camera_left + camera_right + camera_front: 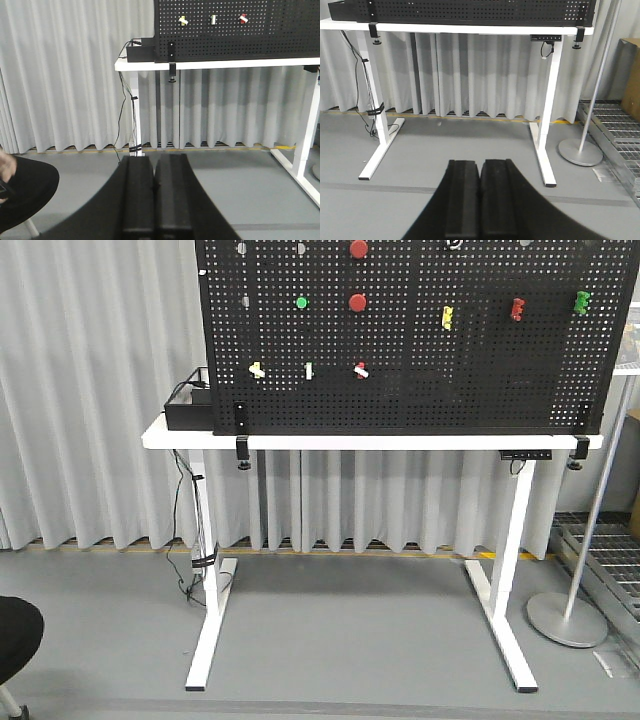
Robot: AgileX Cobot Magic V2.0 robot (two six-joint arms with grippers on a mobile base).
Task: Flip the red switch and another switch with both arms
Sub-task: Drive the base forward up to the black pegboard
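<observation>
Red switch (pixel 361 370) and yellow switch (pixel 257 369) look tiny, probably stiff: push each at its tip with the jaws, pressed together on left arm (pixel 154 200) and right arm (pixel 480 200).

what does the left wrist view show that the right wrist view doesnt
Only the left wrist view: the red switch, the pale yellow switch, a slim white lever between them, and a black box on the white table.
Only the right wrist view: floor grating and a cardboard box. It catches just the bottom strip of the pegboard, with no switches.
Both: the table, the pegboard, the grey curtain, and a gripper with its fingers together, the left gripper and the right gripper.
</observation>
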